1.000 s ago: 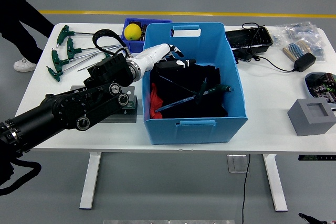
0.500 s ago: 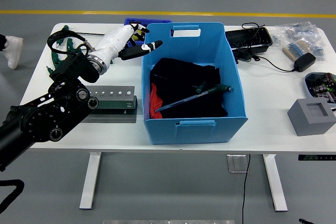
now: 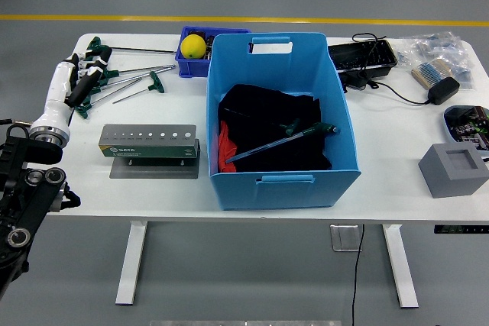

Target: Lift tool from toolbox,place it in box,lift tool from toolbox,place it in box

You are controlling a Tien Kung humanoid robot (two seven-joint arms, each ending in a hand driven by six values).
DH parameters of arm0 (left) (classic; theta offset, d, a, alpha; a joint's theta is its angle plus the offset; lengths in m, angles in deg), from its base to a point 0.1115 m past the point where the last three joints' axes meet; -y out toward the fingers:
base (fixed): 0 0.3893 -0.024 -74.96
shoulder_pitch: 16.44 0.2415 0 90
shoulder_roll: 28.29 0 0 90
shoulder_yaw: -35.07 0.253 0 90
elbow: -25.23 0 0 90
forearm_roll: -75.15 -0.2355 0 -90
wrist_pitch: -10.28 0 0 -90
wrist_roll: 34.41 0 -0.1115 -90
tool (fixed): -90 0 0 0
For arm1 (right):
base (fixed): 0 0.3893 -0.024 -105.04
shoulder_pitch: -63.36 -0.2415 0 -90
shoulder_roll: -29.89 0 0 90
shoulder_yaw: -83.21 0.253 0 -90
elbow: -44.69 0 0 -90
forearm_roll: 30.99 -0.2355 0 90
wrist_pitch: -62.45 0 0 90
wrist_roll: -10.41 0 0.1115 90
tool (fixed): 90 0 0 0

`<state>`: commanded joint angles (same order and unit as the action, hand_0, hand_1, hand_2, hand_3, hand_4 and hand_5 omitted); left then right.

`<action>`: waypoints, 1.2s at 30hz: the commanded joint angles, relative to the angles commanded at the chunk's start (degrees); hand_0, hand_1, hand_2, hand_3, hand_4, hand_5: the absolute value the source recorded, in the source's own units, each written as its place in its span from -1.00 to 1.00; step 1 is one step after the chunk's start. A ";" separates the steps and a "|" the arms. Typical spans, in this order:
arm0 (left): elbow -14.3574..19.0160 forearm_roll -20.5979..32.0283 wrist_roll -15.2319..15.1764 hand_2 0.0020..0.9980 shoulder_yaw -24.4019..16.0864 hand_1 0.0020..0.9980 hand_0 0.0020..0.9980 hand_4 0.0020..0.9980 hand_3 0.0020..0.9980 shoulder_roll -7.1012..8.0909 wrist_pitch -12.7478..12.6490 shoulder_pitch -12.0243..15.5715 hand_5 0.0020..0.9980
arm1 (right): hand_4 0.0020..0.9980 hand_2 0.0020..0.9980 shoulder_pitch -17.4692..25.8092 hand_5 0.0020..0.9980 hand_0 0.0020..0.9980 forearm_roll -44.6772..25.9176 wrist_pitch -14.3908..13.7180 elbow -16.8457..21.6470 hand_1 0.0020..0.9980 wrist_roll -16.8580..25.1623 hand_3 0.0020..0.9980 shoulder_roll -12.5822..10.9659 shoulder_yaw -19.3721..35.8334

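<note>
White table (image 3: 397,181), left hand (image 3: 82,74) over T-handle wrenches (image 3: 122,82)

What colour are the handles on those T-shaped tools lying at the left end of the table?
Green. The T-handle tools have green grips and thin metal shafts, seen clearly in the head view.

"SATA" on the grey tool holder (image 3: 150,141)

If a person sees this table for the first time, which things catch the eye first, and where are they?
The big blue box in the middle of the white table stands out first, with black cloth and a green-handled tool inside. At the far left, the robot's white left hand reaches over a group of green T-handle tools. A yellow ball sits in a small blue bin behind the box.
</note>
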<state>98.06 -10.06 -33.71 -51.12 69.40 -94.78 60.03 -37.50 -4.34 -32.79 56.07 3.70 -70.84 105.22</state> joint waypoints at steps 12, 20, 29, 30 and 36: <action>10.77 22.46 -5.45 0.39 -4.40 0.13 0.08 0.80 0.43 -0.73 4.90 13.51 0.78 | 0.59 0.44 0.20 0.35 0.36 -1.07 -0.72 0.16 0.33 0.17 0.14 0.25 -0.89; 14.23 31.07 -2.39 0.64 -3.04 0.58 0.51 0.81 0.52 1.01 12.42 12.69 0.80 | 0.59 0.44 -0.07 0.35 0.36 -1.13 -0.73 0.14 0.32 0.17 0.13 0.33 -0.90; 13.22 33.00 1.34 0.96 -2.59 0.94 0.83 0.89 0.70 1.08 18.43 12.78 0.94 | 0.59 0.44 -0.11 0.35 0.36 -0.96 -0.44 0.05 0.32 0.06 0.14 0.30 -0.62; 13.13 33.16 1.32 1.00 -2.55 1.00 1.00 0.97 0.84 1.10 18.66 12.75 1.00 | 0.59 0.44 -0.11 0.35 0.36 -0.91 -0.42 0.04 0.32 0.05 0.14 0.30 -0.59; 12.94 33.83 0.73 1.00 -2.27 1.00 1.00 0.97 0.84 1.28 19.44 12.68 1.00 | 0.59 0.44 -0.15 0.35 0.36 -0.75 -0.42 0.04 0.32 0.00 0.14 0.29 -0.50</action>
<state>111.00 23.77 -32.99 -53.39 70.68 -75.34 72.71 -37.65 -5.10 -33.21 56.11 3.70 -70.54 104.72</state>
